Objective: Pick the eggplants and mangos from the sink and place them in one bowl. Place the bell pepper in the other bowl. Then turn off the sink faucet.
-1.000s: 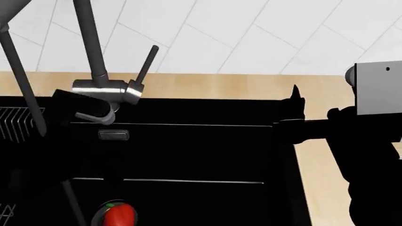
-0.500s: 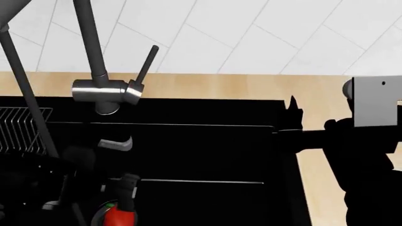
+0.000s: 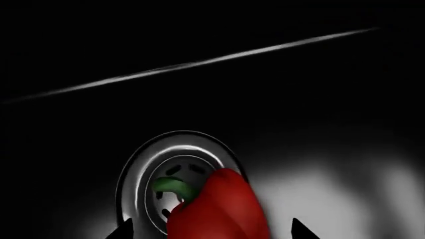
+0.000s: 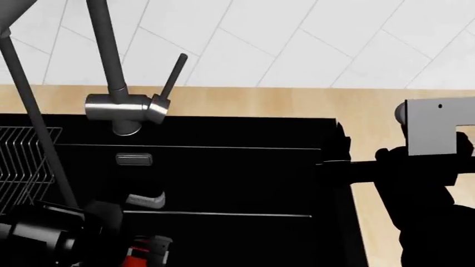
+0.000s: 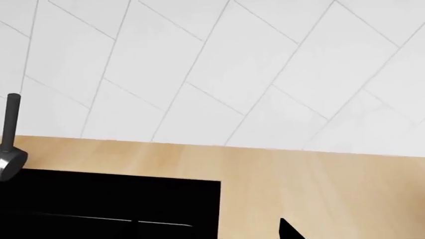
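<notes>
The black sink (image 4: 245, 183) holds one red bell pepper (image 3: 219, 209), lying over the round drain (image 3: 174, 174) on its floor at near left. The pepper's long axis runs along the floor, green stem (image 3: 171, 185) end over the drain. The left gripper (image 3: 211, 230) straddles it, fingers spread, not clamping. The right gripper (image 4: 337, 147) hangs at the sink's right rim; its grip cannot be told

Light wooden counter (image 4: 267, 103) around a black sink (image 4: 237, 178), red bell pepper (image 3: 219, 211) over its drain (image 3: 176, 172).

Black arms (image 4: 415, 183); grey box-shaped wrist housing (image 4: 438, 133)
</notes>
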Available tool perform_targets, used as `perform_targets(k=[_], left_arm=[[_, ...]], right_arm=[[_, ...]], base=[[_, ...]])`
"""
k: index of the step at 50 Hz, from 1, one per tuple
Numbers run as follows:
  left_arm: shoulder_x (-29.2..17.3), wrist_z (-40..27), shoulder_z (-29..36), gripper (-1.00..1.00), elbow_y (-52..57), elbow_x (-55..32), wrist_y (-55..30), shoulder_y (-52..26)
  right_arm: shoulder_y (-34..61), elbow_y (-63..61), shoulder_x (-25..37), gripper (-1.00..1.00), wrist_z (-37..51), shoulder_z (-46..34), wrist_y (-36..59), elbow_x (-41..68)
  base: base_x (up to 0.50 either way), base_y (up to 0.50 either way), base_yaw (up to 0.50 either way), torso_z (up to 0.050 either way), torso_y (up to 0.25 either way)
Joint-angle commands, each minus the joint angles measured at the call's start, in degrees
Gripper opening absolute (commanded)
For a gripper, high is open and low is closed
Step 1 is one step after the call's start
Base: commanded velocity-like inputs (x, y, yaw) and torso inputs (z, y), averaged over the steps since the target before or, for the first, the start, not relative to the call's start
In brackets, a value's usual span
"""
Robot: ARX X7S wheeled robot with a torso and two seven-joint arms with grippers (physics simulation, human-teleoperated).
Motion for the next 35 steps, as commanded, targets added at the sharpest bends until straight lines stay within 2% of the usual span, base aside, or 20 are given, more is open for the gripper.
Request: perform_targets(k=[1, 15, 20, 21, 27, 31, 35], left_arm=[[1.2, 2.2, -2.7, 1.0, -1.5, 2.3, 0.8, 1.6], [1.2, 0.3, 4.0, 1.0, -1.5, -5.8, 0.9, 2.9], [1.2, 0.1, 3.5, 1.0, -1.5, -5.3, 1.0, 2.4], [1.2, 0.1, 3.2, -1.0, -1.5, -4.9, 1.1, 2.4], [1.2, -0.5, 3.4, -1.0, -1.5, -4.8, 2.0, 2.1], [1.2, -0.6, -0.8, -1.0, -1.5, -0.4, 2.4, 1.8], [1.2, 0.1, -1.3, -1.0, -1.5, 1.1, 3.2, 1.0]], right_arm=[[-0.8, 0.7, -0.4, 1.0, -0.6, 0.1, -0.8, -0.4], [-1.4, 0.9, -0.2, 1.0, -0.7, 0.4, -1.3, -0.1], [-1.5, 1.5, -0.1, 1.0, -0.8, 0.4, -1.7, -0.1], [-1.6, 1.6, -0.2, 1.0, -0.8, 0.4, -1.9, -0.1], [-1.4, 2.2, -0.3, 1.0, -1.1, 0.0, -2.1, 0.0], [-0.2, 2.4, -0.3, 1.0, -1.1, -0.5, -1.6, 0.0], [0.1, 1.8, 0.0, 1.0, -0.7, -0.3, -1.0, 0.1]], base=[[0.0, 0.0, 0.0, 0.0, 0.0], [0.0, 0.0, 0.0, 0.0, 0.0], [0.0, 0.0, 0.0, 0.0, 0.0], [0.0, 0.0, 0.0, 0.0, 0.0], [0.0, 0.0, 0.0, 0.0, 0.0], [0.0, 0.0, 0.0, 0.0, 0.0], [0.0, 0.0, 0.0, 0.0, 0.0]])
